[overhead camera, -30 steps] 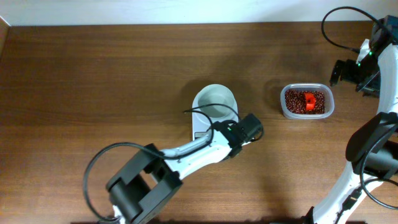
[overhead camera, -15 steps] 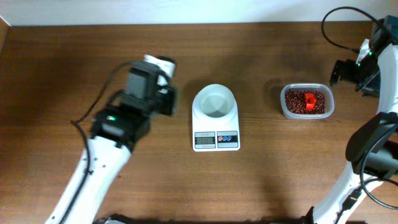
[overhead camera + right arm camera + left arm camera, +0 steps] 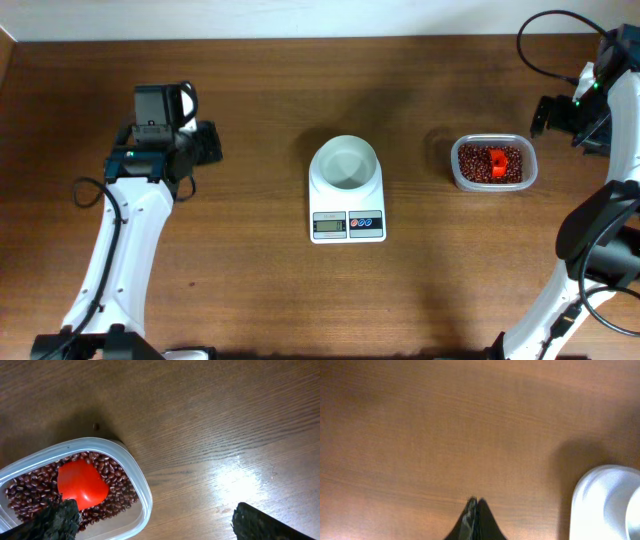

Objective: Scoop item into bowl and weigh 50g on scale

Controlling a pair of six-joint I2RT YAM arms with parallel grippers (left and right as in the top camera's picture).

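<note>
Now my left gripper (image 3: 474,512) hangs with fingers pressed together, well left of the bowl (image 3: 345,163) on the scale (image 3: 347,225), while my right gripper (image 3: 155,512) gapes wide just beside the tub (image 3: 145,496) of beans (image 3: 114,479) and red scoop (image 3: 82,482).

We can read no text or number anywhere; the scale (image 3: 347,226) display is too small to make out
</note>
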